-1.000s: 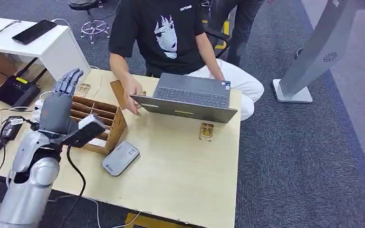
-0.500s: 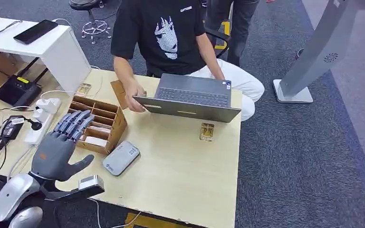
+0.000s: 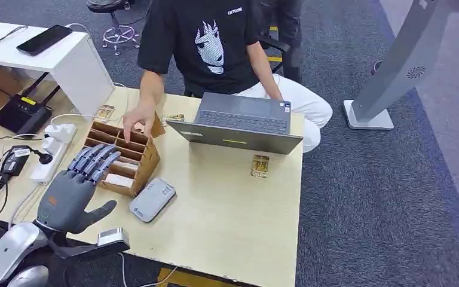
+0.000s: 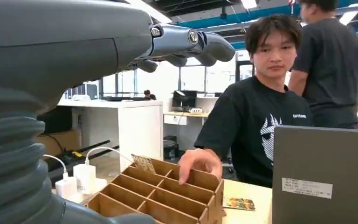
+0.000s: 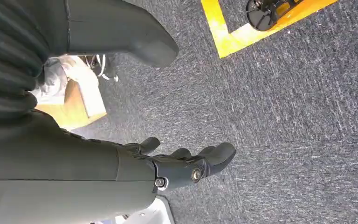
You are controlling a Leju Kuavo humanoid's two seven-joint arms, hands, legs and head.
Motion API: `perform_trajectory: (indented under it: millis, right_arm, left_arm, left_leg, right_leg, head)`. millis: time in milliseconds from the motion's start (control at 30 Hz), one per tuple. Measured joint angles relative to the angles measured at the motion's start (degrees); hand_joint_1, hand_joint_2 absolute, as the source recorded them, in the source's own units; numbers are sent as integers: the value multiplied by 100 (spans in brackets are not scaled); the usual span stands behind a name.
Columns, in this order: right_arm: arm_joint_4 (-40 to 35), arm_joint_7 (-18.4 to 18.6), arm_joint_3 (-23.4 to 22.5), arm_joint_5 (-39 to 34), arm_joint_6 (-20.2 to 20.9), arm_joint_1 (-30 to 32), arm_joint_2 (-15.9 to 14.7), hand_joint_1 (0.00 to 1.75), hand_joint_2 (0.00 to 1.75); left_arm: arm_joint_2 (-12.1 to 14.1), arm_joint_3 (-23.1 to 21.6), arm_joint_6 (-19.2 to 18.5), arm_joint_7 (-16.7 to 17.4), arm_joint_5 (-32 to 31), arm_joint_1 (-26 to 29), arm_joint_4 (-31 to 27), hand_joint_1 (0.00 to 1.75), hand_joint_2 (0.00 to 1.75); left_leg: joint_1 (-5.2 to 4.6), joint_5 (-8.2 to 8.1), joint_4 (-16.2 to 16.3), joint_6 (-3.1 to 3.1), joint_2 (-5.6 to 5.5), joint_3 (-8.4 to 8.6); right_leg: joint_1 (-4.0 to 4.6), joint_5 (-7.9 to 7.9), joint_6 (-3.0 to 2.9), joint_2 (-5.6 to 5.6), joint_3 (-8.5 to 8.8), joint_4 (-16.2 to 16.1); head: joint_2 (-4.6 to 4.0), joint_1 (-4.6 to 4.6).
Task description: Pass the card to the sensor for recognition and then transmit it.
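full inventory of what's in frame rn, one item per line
table: 1, light wood, centre
divided box: 1, brown, table's left part
cards: 3 seen, patterned; one right of centre, two near the far edge
sensor: 1, grey, beside the box
laptop: 1, grey, open, far edge
power strip: 1, white, table on the left
phone: 1, black, on white desk
person's hand: 1, on the box's far edge
left hand: grey, spread, empty, at the box's near corner
right hand: dark, empty, above carpet
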Motion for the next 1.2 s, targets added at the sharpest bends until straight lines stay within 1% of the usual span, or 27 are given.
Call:
perform_trajectory:
  millis: [100, 200, 367, 467, 567, 667, 933, 1033, 1100, 1133, 1167, 1200]
  right_arm:
    - [0, 11, 0, 0, -2, 1, 0, 0, 175]
    - [0, 15, -9, -2, -26, 0, 4, 0, 175]
    - [0, 15, -26, -2, -31, -2, 11, 0, 175]
    - [0, 18, -46, -2, -35, -2, 13, 0, 175]
    - [0, 61, -46, 35, -35, -2, 15, 0, 175]
    - [0, 68, -46, 85, -33, -3, 28, 0, 175]
    - [0, 68, -46, 98, -31, -3, 31, 0, 175]
    - [0, 68, -46, 122, -28, -3, 33, 0, 175]
    - [0, 68, -46, 199, -22, -5, 33, 0, 175]
    - [0, 79, -46, 265, -11, -7, 33, 0, 175]
    - [0, 118, -46, 348, 28, -17, 33, 0, 175]
    - [0, 120, -46, 369, 44, -17, 33, 0, 175]
  left_arm:
    - [92, 2, -81, 42, 0, 8, -2, 0, 175]
    - [256, 2, -269, 129, 0, 8, -2, 0, 175]
    - [411, 0, -302, 173, 2, 8, -2, 0, 175]
    - [461, 2, -367, 215, -4, 9, -2, 0, 175]
    - [514, 2, -475, 389, -70, 5, 35, 0, 175]
    - [524, 2, -542, 477, -48, -15, 180, 0, 175]
    - [524, 2, -551, 488, -39, -25, 219, 0, 175]
    - [520, 2, -592, 547, -24, -79, 393, 0, 175]
    - [481, 2, -592, 689, -9, -175, 648, 0, 175]
    - [406, 4, -581, 803, -4, -269, 884, 0, 175]
    - [240, 7, -468, 866, -88, -391, 1334, 0, 175]
    - [168, 7, -391, 883, -127, -444, 1533, 0, 175]
  left_leg:
    - [0, 0, 0, 0, 0, 0]
    - [1, 0, 0, 0, 0, 1]
    - [1, 0, 0, 0, 0, 1]
    - [1, 0, 0, 0, 0, 0]
    - [1, 0, 0, 0, 0, 0]
    - [1, 0, 0, 0, 0, 1]
    - [1, 0, 0, 0, 0, 1]
    - [1, 0, 0, 0, 0, 2]
    - [1, 1, 0, 0, 0, 2]
    - [1, 1, 0, 0, -1, 2]
    - [1, 1, 0, -1, -2, 3]
    - [1, 1, 0, -1, 0, 3]
  right_leg:
    - [0, 0, 0, 0, 0, 0]
    - [1, 0, 0, 0, 0, 0]
    - [1, 0, 0, 0, 0, 0]
    - [1, 0, 0, 0, 0, 0]
    - [0, 0, 0, 0, 0, 0]
    - [1, 0, 0, 0, 0, 0]
    - [1, 0, 0, 0, 0, 0]
    - [1, 0, 0, 0, 0, 0]
    - [1, 0, 0, 0, 1, 0]
    - [0, 0, 0, -2, 1, 0]
    - [1, 1, -1, -4, 2, 0]
    - [1, 1, -1, -3, 2, 0]
  head:
    - [-2, 0]
    - [0, 0]
    - [-2, 0]
    - [0, 0]
    - [0, 0]
    - [0, 0]
    - [0, 0]
    - [0, 0]
    - [-2, 0]
    - [0, 0]
    - [-2, -2]
    - [0, 0]
